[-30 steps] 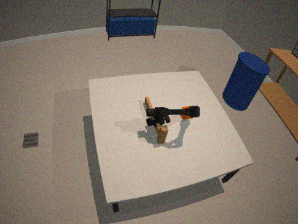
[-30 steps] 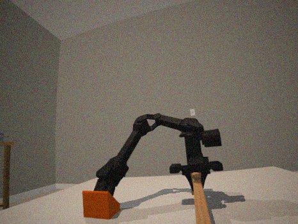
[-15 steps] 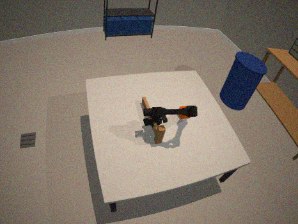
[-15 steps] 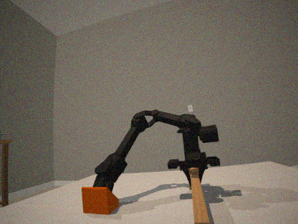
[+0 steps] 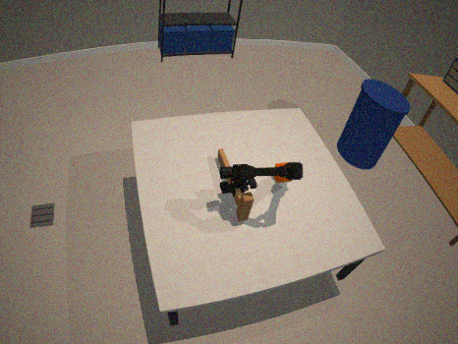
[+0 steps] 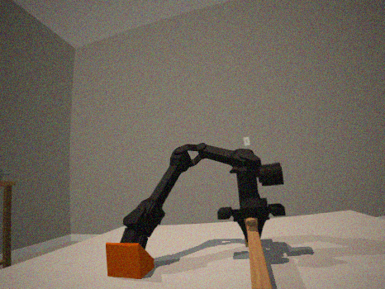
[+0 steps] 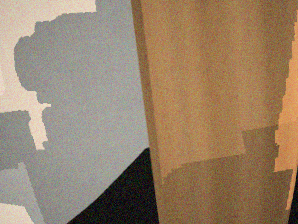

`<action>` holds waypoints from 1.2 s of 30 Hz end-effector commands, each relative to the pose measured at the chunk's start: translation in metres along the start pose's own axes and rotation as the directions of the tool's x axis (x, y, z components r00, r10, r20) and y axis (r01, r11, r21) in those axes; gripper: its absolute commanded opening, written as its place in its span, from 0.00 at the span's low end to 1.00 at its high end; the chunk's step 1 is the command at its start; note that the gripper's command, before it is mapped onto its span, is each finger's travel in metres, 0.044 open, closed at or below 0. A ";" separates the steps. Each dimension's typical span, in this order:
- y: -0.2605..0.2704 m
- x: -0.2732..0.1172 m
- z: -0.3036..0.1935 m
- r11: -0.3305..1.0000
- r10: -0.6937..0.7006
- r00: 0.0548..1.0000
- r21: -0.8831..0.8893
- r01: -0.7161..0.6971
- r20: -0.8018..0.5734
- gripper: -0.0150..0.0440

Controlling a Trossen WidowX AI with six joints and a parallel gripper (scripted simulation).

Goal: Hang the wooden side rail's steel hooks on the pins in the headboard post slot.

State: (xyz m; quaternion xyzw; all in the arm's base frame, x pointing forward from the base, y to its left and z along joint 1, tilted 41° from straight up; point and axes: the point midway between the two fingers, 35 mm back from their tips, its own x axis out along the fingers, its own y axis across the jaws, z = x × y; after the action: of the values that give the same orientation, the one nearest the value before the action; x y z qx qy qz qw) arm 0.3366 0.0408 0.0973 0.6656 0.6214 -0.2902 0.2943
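The wooden side rail (image 5: 223,158) (image 6: 259,264) (image 7: 200,90) is a long narrow board. My gripper (image 5: 237,187) (image 6: 253,236) is shut on the rail, with its black fingers on either side of it, and points down. In the top view the rail's far end shows above the gripper and the other end runs under it toward the post. The wooden headboard post (image 5: 243,209) stands just below the gripper in that view. The hooks, pins and slot are hidden or too small to tell, so I cannot tell whether the hooks sit on the pins. Whether the far end touches the table is unclear.
The white table (image 5: 197,265) (image 6: 198,268) carries the arm on its orange base block (image 5: 281,178) (image 6: 124,260), to the right of the rail in the top view. A blue barrel (image 5: 372,125), a shelf with blue bins (image 5: 198,40) and a wooden bench (image 5: 428,157) stand beyond the table.
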 end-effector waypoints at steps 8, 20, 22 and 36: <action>0.003 -0.005 -0.003 1.000 0.019 1.000 -0.004 -0.019 0.001 0.25; 0.003 -0.005 -0.004 1.000 0.020 1.000 -0.004 -0.020 0.001 0.25; 0.003 -0.006 -0.005 1.000 0.020 1.000 -0.004 -0.020 0.000 0.25; 0.003 -0.006 -0.006 1.000 0.020 1.000 -0.004 -0.020 0.000 0.25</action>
State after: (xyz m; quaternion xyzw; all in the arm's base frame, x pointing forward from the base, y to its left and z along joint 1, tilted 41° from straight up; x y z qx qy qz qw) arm 0.3365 0.0435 0.0997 0.6656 0.6214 -0.2903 0.2943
